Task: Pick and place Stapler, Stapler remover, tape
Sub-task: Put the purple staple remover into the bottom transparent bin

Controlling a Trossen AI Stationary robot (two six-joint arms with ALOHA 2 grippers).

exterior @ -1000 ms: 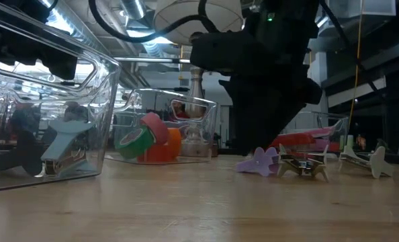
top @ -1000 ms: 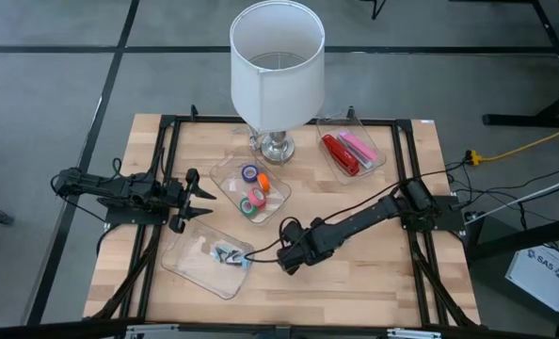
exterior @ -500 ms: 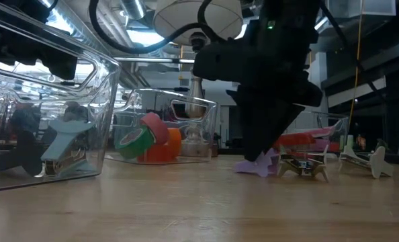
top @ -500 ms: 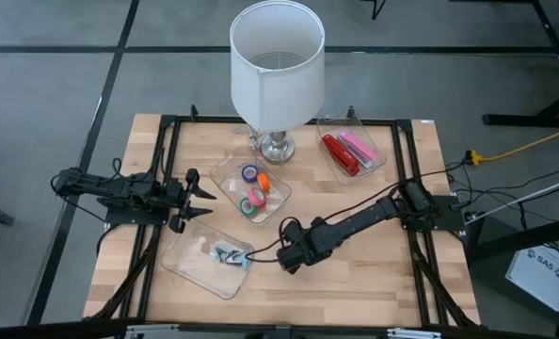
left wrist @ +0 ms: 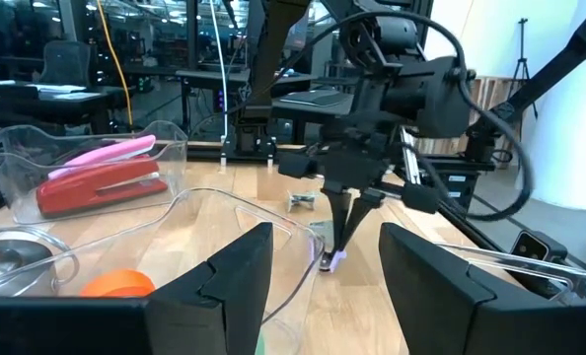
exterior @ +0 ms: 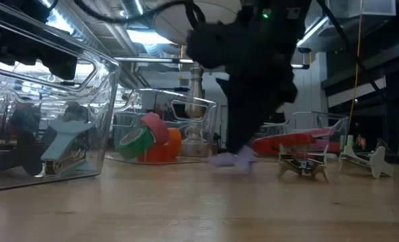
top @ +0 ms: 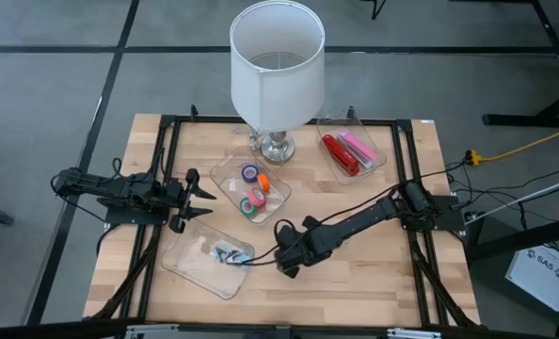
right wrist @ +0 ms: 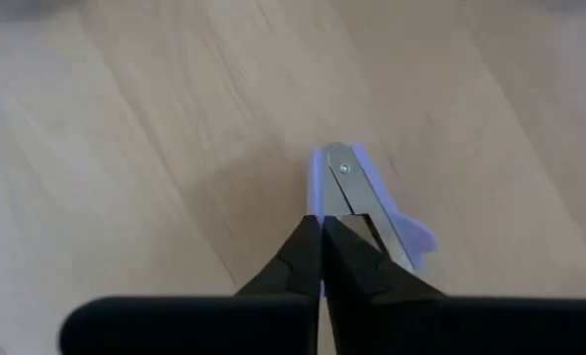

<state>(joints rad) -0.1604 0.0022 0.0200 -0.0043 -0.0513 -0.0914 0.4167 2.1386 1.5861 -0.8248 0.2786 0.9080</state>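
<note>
My right gripper [top: 287, 266] points steeply down at the table's middle front, shut on a purple stapler remover [right wrist: 357, 192], which also shows in the low view [exterior: 230, 160]. My left gripper [left wrist: 323, 286] waits open and level at the table's left. Tape rolls [top: 252, 193] lie in the middle clear tray. A red and a pink stapler [top: 347, 151] lie in the far right tray. More stapler removers [top: 228, 252] lie in the near left tray [top: 190, 268]. My right gripper pinches the purple stapler remover between its two fingers [right wrist: 303, 258], at the end away from its riveted hinge [right wrist: 344, 170]. The fingers come from above, slanting. The remover sits at table height; whether it is clear of the wood I cannot tell.
A white lamp [top: 278, 66] stands at the far middle. Two loose metal stapler removers [exterior: 303, 167] [exterior: 371, 161] stand on the table to the right in the low view. Bare wood [top: 374, 273] lies near the front right.
My right gripper has shut on the purple stapler remover while staying in place, and its wrist has rolled. The remover has shifted a little toward the table's left with it.
</note>
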